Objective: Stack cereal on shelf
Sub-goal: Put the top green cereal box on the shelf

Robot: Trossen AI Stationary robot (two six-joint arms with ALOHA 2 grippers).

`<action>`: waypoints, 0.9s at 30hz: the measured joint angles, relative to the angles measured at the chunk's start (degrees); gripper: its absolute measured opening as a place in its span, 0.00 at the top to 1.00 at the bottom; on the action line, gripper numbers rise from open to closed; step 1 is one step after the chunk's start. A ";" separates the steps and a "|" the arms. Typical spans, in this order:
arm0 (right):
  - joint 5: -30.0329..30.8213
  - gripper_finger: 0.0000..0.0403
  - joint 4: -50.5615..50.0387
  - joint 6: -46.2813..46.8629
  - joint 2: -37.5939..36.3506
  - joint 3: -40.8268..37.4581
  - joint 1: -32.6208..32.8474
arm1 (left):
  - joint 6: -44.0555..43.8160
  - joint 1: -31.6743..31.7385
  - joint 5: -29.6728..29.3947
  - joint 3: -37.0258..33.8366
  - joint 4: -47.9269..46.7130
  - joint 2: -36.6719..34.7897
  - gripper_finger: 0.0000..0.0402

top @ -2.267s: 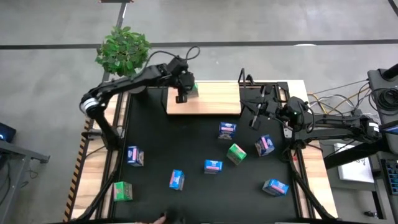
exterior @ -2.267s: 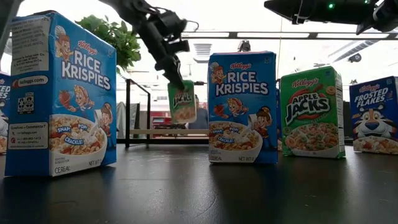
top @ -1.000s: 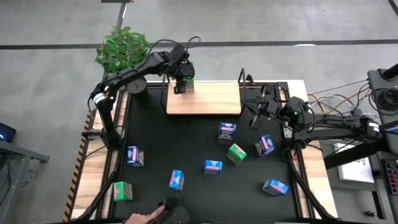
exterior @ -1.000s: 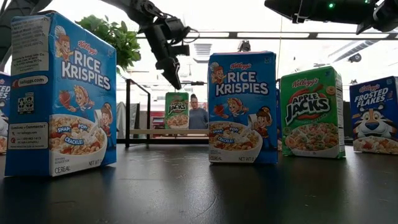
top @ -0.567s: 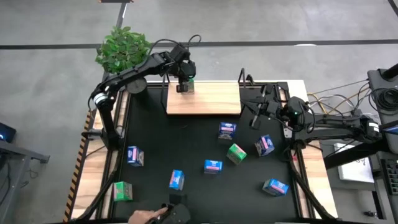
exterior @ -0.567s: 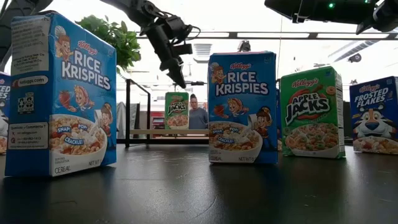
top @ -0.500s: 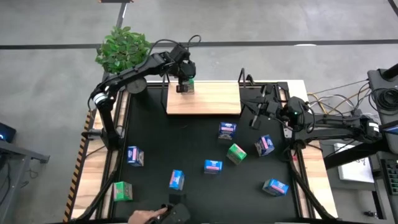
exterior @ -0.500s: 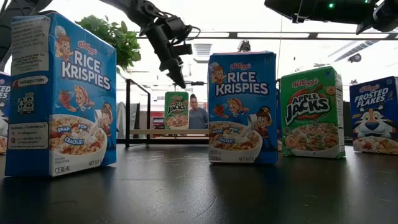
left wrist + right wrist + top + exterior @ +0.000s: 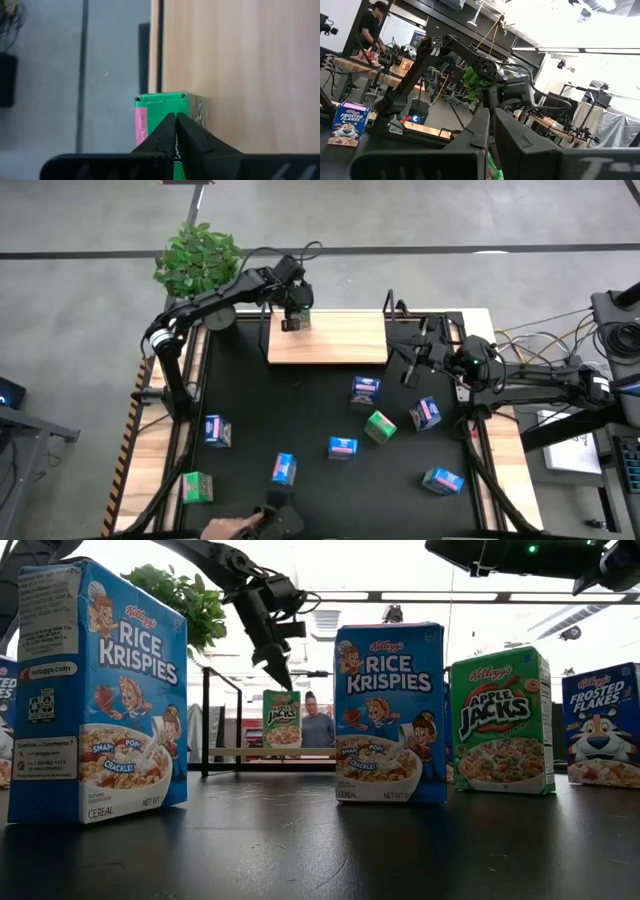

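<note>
1. The high view is showing the left gripper [image 9: 291,311] hanging over the far left corner of the shelf [image 9: 340,340], hiding most of the green carton [image 9: 300,316].
2. The low view is revealing that carton [image 9: 282,719] standing upright on the shelf, with the jaws above it, not touching.
3. The left wrist view is showing the jaws together over the carton top [image 9: 162,107].
4. The right gripper [image 9: 412,358] is waiting near the shelf's right end, jaws together; eight cartons are sitting scattered on the tabletop [image 9: 300,425].
</note>
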 joint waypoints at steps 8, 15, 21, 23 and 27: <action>0.00 0.96 0.00 0.00 0.00 0.00 0.00 | 2.03 0.71 -2.10 0.02 -2.50 -0.06 1.00; 0.00 0.96 0.00 0.00 0.00 0.00 0.00 | 2.49 0.71 -2.23 0.02 -3.36 -0.34 1.00; 0.00 0.96 0.00 0.00 0.00 0.00 0.00 | 2.48 0.62 -2.28 -0.15 -5.01 -1.91 1.00; 0.01 0.96 0.02 0.00 0.00 0.00 0.00 | 2.26 0.60 -2.28 -0.15 -5.28 -2.44 1.00; 0.00 0.96 0.04 0.00 0.00 0.00 0.00 | 0.90 0.54 -2.26 -0.15 -5.59 -2.91 1.00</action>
